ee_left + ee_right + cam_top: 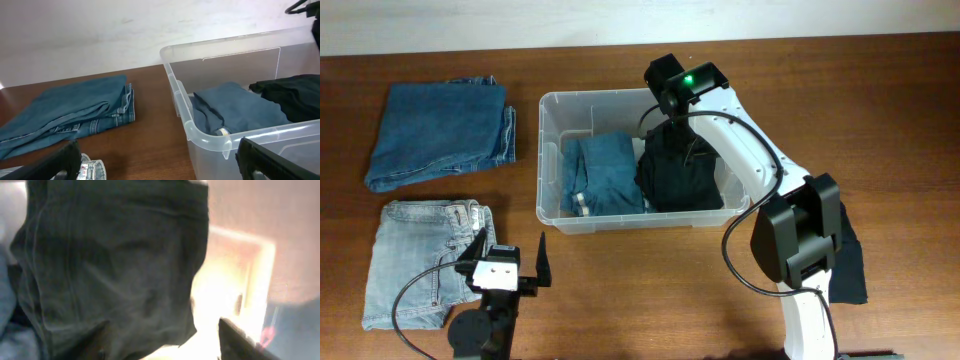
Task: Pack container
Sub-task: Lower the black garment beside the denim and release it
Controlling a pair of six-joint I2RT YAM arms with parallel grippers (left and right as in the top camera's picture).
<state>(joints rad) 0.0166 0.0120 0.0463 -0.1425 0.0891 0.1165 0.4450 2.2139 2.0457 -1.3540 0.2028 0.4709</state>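
The clear plastic container (547,100) stands mid-table. Inside it lie folded blue jeans (605,170) on the left and a folded black garment (680,178) on the right. My right gripper (678,125) is down on the black garment in the container, jaws half-open and closing; in the right wrist view (165,342) the black cloth (115,265) lies under the left finger, with the bright container floor (235,280) beside it. My left gripper (510,258) is open and empty near the table's front, left of the container (200,135); its jaws (160,167) hold nothing.
Dark blue folded jeans (440,130) lie at the back left, also in the left wrist view (70,112). Light-wash jeans (420,260) lie at the front left beside my left gripper. A dark cloth (850,265) lies by the right arm's base.
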